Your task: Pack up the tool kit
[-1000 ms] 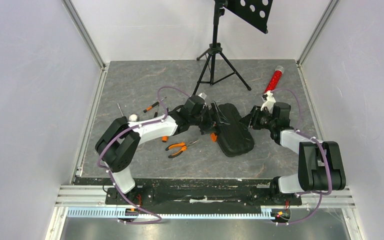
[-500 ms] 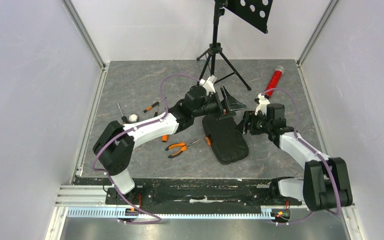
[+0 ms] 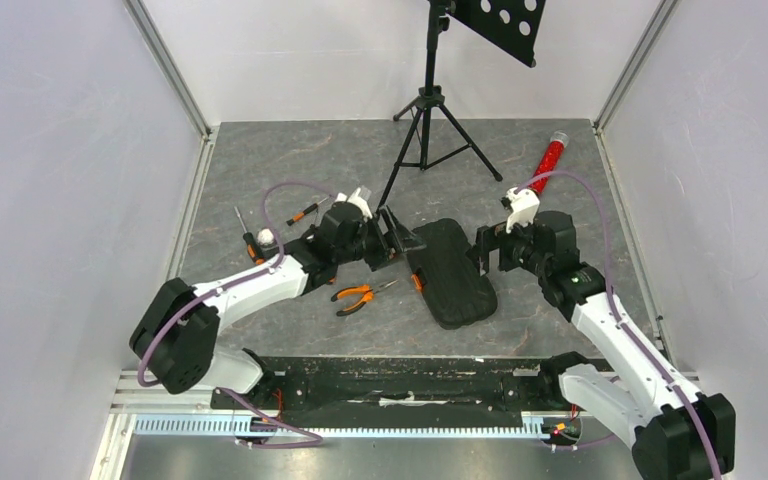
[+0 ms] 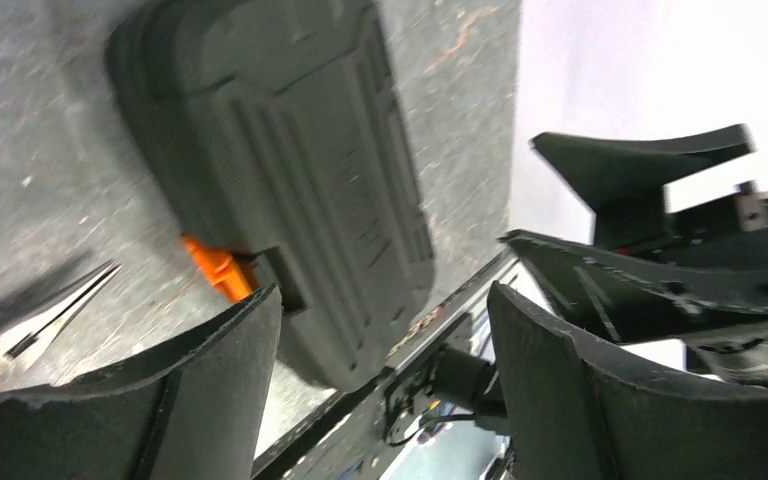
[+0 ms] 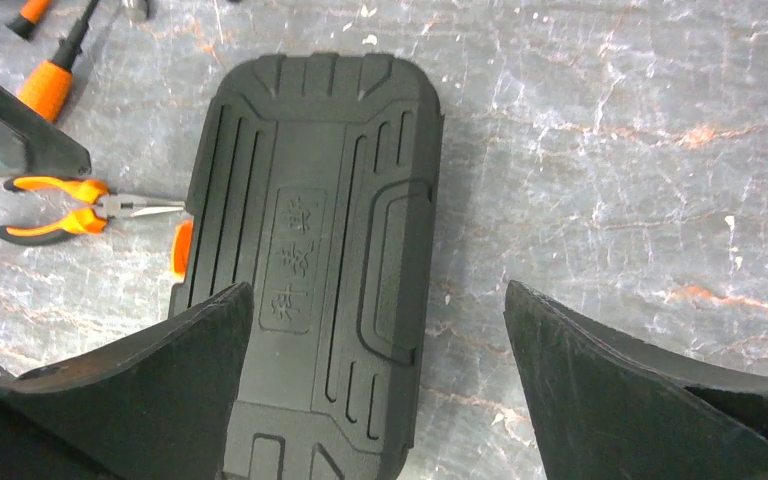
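The tool kit's black ribbed case (image 3: 452, 272) lies shut on the grey mat, its orange latch (image 3: 418, 282) on the left side. Orange-handled pliers (image 3: 360, 293) lie on the mat left of the latch. Two screwdrivers (image 3: 305, 212) (image 3: 245, 232) lie further left. My left gripper (image 3: 397, 242) hovers open at the case's far left corner, with nothing between its fingers (image 4: 230, 370). Open too, my right gripper (image 3: 482, 254) hangs over the case's right edge (image 5: 425, 250), and the case (image 5: 310, 250) lies beneath it, not gripped. In the left wrist view the case (image 4: 290, 170) lies just past my fingertips.
A black tripod stand (image 3: 426, 110) rises at the back centre, one leg close to my left gripper. A red glittery tube (image 3: 548, 160) lies at the back right. White walls enclose the mat on three sides. The arms' mounting rail (image 3: 410, 385) runs along the near edge.
The case has shifted slightly left. My left arm has pulled back leftward from over the case. My right gripper has opened wide and risen above the case's right side.
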Controlling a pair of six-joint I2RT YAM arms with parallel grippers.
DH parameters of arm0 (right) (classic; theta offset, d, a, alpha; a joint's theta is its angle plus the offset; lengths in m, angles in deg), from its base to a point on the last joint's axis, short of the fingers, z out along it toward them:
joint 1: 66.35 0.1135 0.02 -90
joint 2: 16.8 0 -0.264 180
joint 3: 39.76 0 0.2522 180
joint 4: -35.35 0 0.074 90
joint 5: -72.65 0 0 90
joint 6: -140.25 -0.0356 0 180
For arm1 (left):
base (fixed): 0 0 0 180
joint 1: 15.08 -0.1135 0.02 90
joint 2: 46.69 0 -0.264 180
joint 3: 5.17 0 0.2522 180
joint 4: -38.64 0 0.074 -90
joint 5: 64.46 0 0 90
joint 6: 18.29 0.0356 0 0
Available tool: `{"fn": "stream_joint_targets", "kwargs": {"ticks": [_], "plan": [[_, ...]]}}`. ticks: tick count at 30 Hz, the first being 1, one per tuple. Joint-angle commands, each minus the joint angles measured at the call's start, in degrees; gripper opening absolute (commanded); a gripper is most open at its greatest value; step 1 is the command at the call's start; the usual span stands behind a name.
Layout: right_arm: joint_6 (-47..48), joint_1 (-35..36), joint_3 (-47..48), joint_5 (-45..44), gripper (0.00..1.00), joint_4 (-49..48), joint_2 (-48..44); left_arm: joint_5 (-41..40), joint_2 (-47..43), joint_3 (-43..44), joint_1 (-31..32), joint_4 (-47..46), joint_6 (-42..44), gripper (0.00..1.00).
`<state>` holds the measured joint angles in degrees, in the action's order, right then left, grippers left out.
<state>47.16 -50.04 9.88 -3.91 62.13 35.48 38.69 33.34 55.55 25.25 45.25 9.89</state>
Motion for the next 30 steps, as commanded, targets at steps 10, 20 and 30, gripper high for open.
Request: {"fn": "stream_joint_targets", "kwargs": {"ticks": [10,20,30], "plan": [[-0.03,14.36,2.96,-13.06,0.98,4.72,0.57,0.08,8.85,-5.85,2.90,-6.82,-1.71,0.62],[-0.78,21.90,4.72,-18.57,0.98,4.08,4.49,1.64,14.29,-8.11,3.40,-12.69,-4.52,0.49],[-2.03,24.23,6.20,-21.74,0.98,4.13,6.51,2.92,11.53,-8.72,3.96,-16.45,-5.95,0.08]]}}
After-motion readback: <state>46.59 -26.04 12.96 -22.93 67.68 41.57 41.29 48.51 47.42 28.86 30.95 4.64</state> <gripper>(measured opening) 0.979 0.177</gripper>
